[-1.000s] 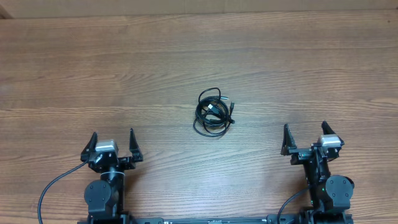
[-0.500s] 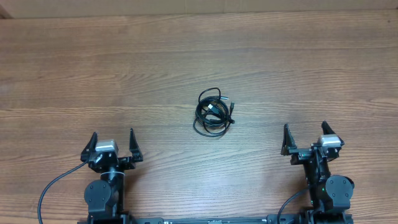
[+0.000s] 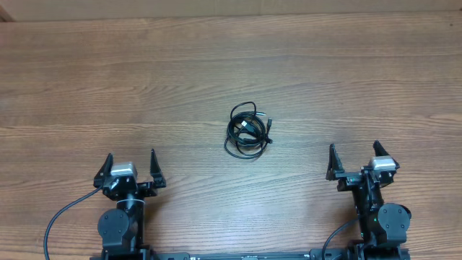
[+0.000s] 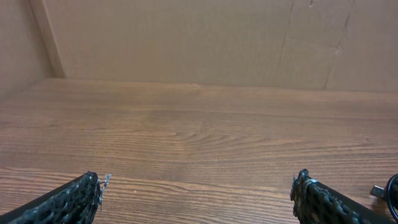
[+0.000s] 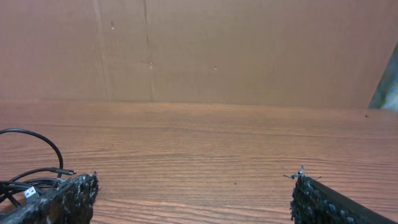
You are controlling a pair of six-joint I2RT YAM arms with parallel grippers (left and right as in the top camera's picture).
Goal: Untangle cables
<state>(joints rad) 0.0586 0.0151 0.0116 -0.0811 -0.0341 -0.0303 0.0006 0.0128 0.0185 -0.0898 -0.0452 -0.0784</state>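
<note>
Two sets of fingers stand spread as wide as they go, and neither has hold of anything. The left gripper [image 3: 131, 160] and the right gripper [image 3: 354, 154] are raised well above the near edge of the wooden surface [image 3: 231, 58], one toward each side and well apart from each other.

The cables [image 3: 247, 130] lie in one small coiled bundle of thin black cords near the middle of the surface. They are between the two arms, farther out than both, and touch neither. A short plug end pokes from the right side of the bundle.

The right wrist view shows black loops of the cables [image 5: 28, 171] at the lower left, beyond its left finger [image 5: 62, 202]. The left wrist view shows only a sliver of cord at the far right edge, past its right finger [image 4: 314, 199]. A plain cardboard wall [image 5: 249, 50] backs the surface.
</note>
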